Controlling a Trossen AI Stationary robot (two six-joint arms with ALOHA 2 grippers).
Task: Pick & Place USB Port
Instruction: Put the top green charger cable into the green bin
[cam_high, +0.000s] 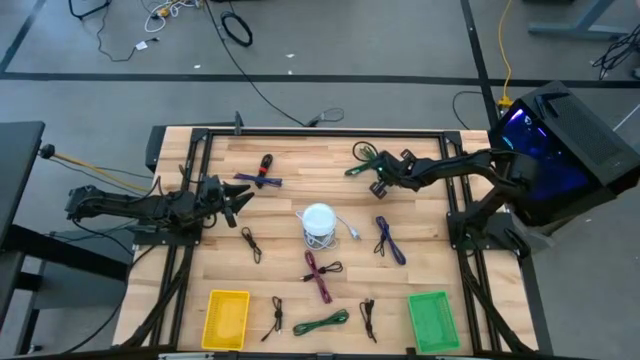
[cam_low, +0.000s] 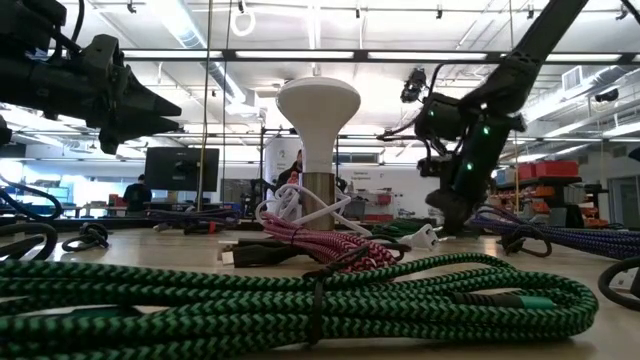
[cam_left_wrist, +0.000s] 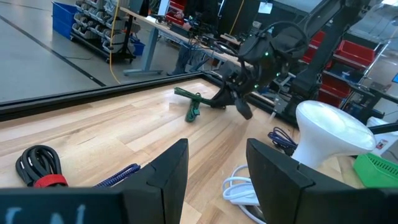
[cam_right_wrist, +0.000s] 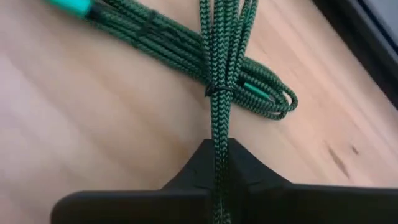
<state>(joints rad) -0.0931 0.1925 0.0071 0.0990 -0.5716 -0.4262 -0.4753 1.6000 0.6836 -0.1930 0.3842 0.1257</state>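
While the right pincer (cam_high: 377, 180) sits low at the far side of the wooden surface (cam_high: 285, 215), its fingers are pinched shut on strands of the green braided cable (cam_right_wrist: 219, 74), which the right wrist view shows running straight into the closed fingertips. That cable bundle fans out just beyond the pincer, tied at its middle by a thin dark band, one teal-tipped connector (cam_right_wrist: 71, 6) lying off to the side on the wood. From the left wrist view the same bundle (cam_left_wrist: 193, 104) lies on the wood right next to the right pincer, partly lifted at the gripped end. The left pincer (cam_high: 238, 197) hovers well apart from it, across the surface, fingers (cam_left_wrist: 168, 171) held apart with nothing between them. Just ahead of the left pincer lie a dark blue cable (cam_high: 262, 180) with a red-banded black one, and a small black cable (cam_high: 250, 243) a bit nearer the front. Between the two pincers stands a white dome lamp (cam_high: 318, 220) with white cord coiled at its base. Near the right pincer, toward the front, is a purple-blue cable (cam_high: 389, 240). Further forward lie a red-pink cable (cam_high: 320, 275), a second green cable (cam_high: 322, 322), and two small black cables. Front edge: yellow bin (cam_high: 227, 318) on the left pincer's side, green bin (cam_high: 432, 320) on the right pincer's side.
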